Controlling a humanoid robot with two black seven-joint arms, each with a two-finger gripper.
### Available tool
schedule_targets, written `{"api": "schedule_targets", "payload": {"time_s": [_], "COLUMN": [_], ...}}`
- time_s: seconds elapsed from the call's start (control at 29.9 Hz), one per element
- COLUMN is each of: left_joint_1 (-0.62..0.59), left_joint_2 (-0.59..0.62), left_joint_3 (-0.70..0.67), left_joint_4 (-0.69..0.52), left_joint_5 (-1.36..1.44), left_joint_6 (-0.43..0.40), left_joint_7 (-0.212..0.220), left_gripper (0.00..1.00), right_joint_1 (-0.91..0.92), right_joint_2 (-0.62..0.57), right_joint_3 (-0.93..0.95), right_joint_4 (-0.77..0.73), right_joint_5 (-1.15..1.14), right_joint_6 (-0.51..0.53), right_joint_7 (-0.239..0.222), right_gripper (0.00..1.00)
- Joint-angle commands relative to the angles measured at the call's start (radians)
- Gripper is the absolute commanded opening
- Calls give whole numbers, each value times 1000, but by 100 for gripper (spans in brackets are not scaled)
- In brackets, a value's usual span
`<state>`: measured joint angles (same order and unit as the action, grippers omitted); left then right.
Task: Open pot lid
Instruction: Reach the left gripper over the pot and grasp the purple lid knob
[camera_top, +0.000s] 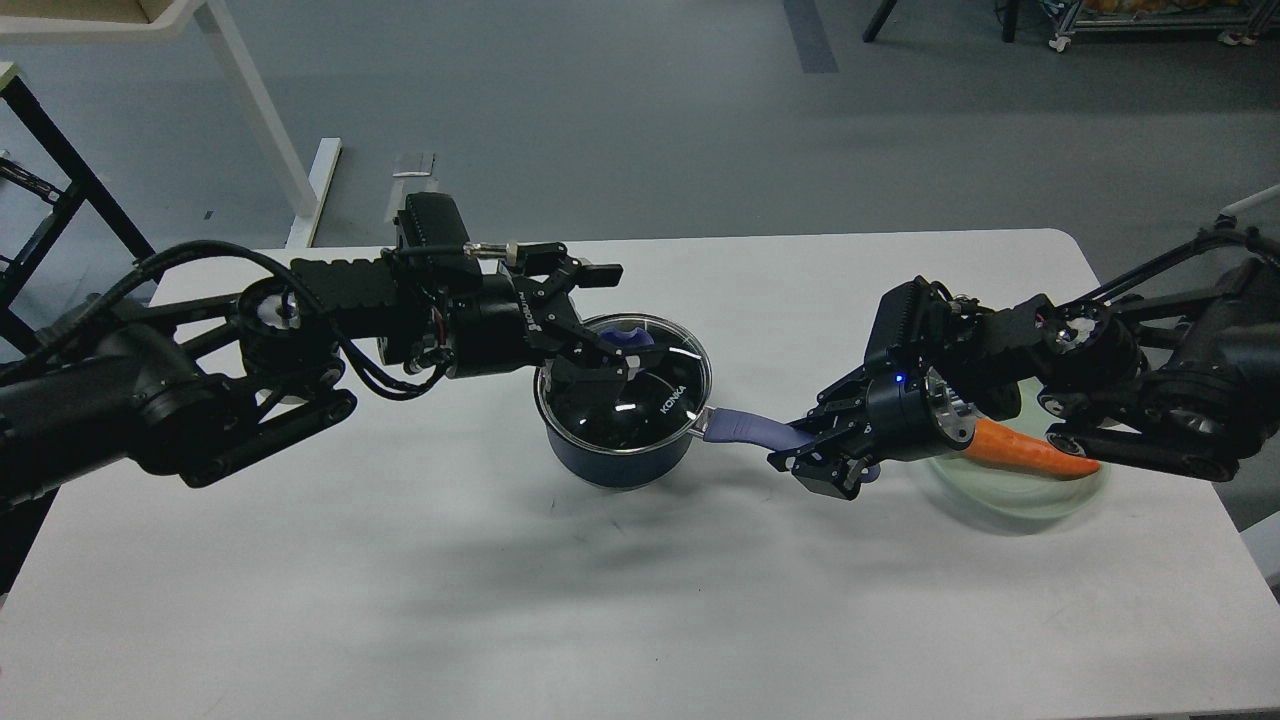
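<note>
My left gripper (605, 320) hangs over the dark blue saucepan (620, 440) near the table's middle, fingers spread wide, one (600, 271) beyond the rim and one (600, 375) over the glass. It holds nothing. The round glass lid with steel rim (665, 385) is seated on the pot; its lavender knob (628, 343) shows partly behind my fingers, apparently untouched.

My right gripper (815, 450) is clamped on the lavender pot handle (745, 430), steadying it.

Risks, as I judge them: the knob looks smooth, low and rounded, so an off-centre pinch could slip off. The near finger could land on the slick glass, tilting or skating the lid. A skewed pull could drag the pot against my right grip.

Smooth white table (400, 560). An orange carrot (1030, 452) lies on a translucent pale green plate (1010, 505) under my right arm.
</note>
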<state>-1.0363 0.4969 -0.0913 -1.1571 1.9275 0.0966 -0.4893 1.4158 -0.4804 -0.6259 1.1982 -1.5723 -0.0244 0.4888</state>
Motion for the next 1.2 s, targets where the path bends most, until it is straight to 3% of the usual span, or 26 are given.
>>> {"api": "schedule_targets", "payload": {"time_s": [0.0, 0.27, 0.8, 0.97, 1.07, 1.17], "left_joint_1": [2, 4, 22, 38, 39, 36], "left_joint_2": [-38, -123, -195, -193, -193, -193], "left_joint_3": [31, 31, 51, 51, 54, 67], "left_joint_4": [54, 197, 272, 272, 272, 272], "left_joint_5": [10, 5, -7, -10, -7, -8], "left_joint_6": [12, 20, 22, 18, 21, 35], "left_joint_7": [1, 1, 1, 1, 1, 1], "left_gripper": [99, 99, 95, 76, 43, 37], "right_joint_1": [0, -1, -2, -2, -3, -5], "right_joint_2": [0, 5, 5, 5, 5, 5], "right_joint_3": [0, 2, 2, 2, 2, 2], "right_joint_4": [1, 0, 1, 0, 0, 1], "right_joint_5": [0, 1, 2, 9, 9, 9], "right_joint_6": [0, -2, -2, -2, -2, -2], "right_joint_7": [0, 0, 0, 0, 0, 0], "right_gripper": [28, 28, 29, 29, 29, 29]}}
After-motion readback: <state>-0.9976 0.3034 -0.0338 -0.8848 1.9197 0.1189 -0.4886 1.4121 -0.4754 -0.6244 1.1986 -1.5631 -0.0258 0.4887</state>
